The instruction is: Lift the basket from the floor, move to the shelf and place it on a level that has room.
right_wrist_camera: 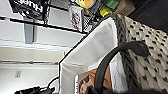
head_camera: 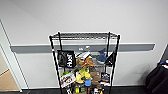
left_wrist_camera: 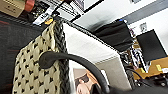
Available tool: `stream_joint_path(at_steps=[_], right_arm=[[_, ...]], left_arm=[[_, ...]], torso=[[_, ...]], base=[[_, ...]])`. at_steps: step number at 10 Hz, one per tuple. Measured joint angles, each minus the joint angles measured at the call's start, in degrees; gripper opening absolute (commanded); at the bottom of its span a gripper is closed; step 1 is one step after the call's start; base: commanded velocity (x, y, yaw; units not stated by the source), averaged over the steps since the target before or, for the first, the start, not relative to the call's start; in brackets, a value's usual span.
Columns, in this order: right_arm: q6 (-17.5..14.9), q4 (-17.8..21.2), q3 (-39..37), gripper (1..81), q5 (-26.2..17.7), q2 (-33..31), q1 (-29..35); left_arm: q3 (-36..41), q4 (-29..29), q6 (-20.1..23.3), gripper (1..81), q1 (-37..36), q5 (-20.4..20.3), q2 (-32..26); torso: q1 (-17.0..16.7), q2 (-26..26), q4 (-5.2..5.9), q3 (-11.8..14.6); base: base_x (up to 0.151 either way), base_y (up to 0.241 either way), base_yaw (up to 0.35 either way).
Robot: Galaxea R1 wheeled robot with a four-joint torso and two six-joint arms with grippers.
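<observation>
Shelf (head_camera: pixel 84 62) dead ahead, top level (head_camera: pixel 85 35) bare, basket (left_wrist_camera: pixel 37 70) close at both wrists (claw states: can't tell).

Bright, even light; soft blur throughout.

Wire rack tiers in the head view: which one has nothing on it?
The highest tier of the tall black metal wire rack, a bare wire grid; the tiers below hold bags, toys and packages.

black bag (head_camera: pixel 66 59) | blue plush shark (head_camera: pixel 101 56) | grey wall rail (head_camera: pixel 30 48) | magazine (head_camera: pixel 67 79)
</observation>
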Motion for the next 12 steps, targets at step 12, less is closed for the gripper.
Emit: stream_joint_path(at_steps=[12], right_arm=[[0.0, 0.0, 0.0, 1.0, 0.0, 0.7, 0.6]], left_arm=[[-0.8, 0.0, 0.0, 1.0, 0.2, 0.0, 0.5]], torso=[[0.0, 0.0, 0.0, 0.0]], base=[[0.117, 0.0, 0.0]])
